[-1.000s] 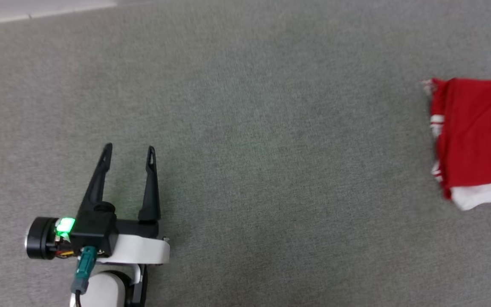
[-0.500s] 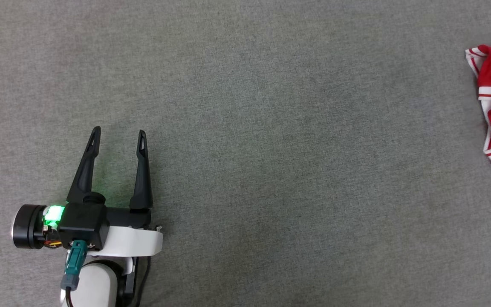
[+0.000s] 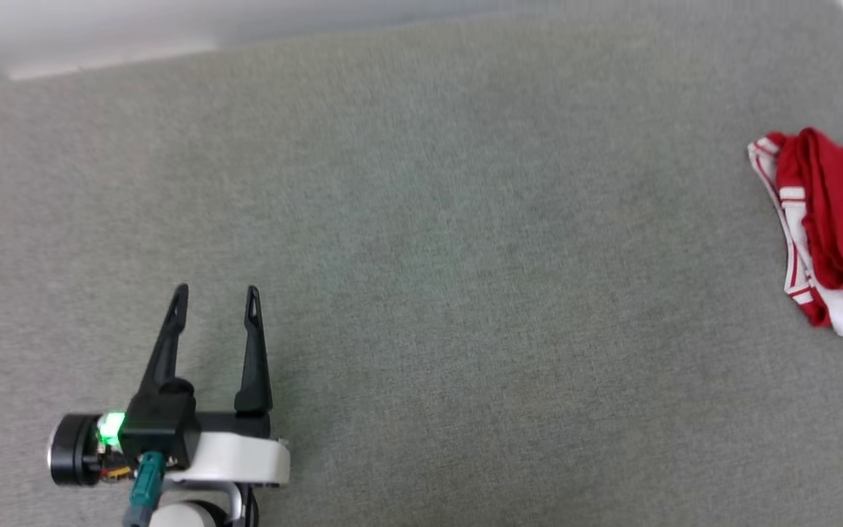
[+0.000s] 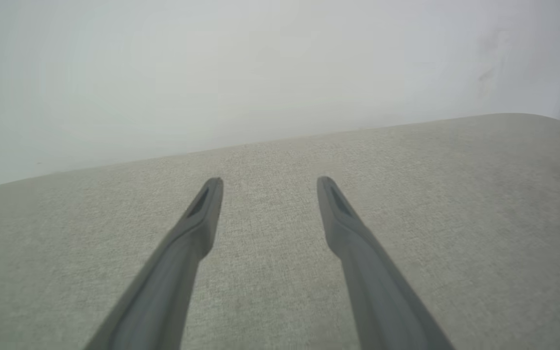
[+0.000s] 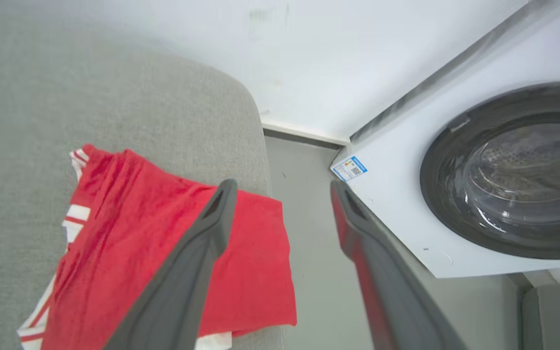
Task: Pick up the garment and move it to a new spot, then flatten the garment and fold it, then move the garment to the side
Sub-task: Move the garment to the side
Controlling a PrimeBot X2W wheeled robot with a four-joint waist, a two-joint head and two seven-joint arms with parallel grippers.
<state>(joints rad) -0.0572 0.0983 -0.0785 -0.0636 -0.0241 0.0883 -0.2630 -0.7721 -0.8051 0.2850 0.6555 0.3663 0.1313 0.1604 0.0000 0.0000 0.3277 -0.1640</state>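
The garment [image 3: 838, 219] is a folded red shirt with white, red-striped trim, lying at the right edge of the grey cushioned surface [image 3: 421, 241]. In the right wrist view the garment [image 5: 129, 243] lies near the surface's rounded corner, part of it reaching the edge. My right gripper [image 5: 282, 187] hangs above it, open, holding nothing; its left finger crosses over the red cloth. My left gripper [image 3: 216, 293] rests open and empty at the lower left, far from the garment, and in the left wrist view the left gripper [image 4: 269, 181] points across bare grey fabric.
A white washing machine [image 5: 455, 160] with a dark round door [image 5: 513, 170] stands right of the surface, across a narrow strip of floor [image 5: 309, 243]. A pale wall [image 4: 260, 73] runs behind the surface's far edge.
The head camera has shifted, so the far edge and wall show again. The garment now lies more bunched at the right edge. The left gripper stays open.
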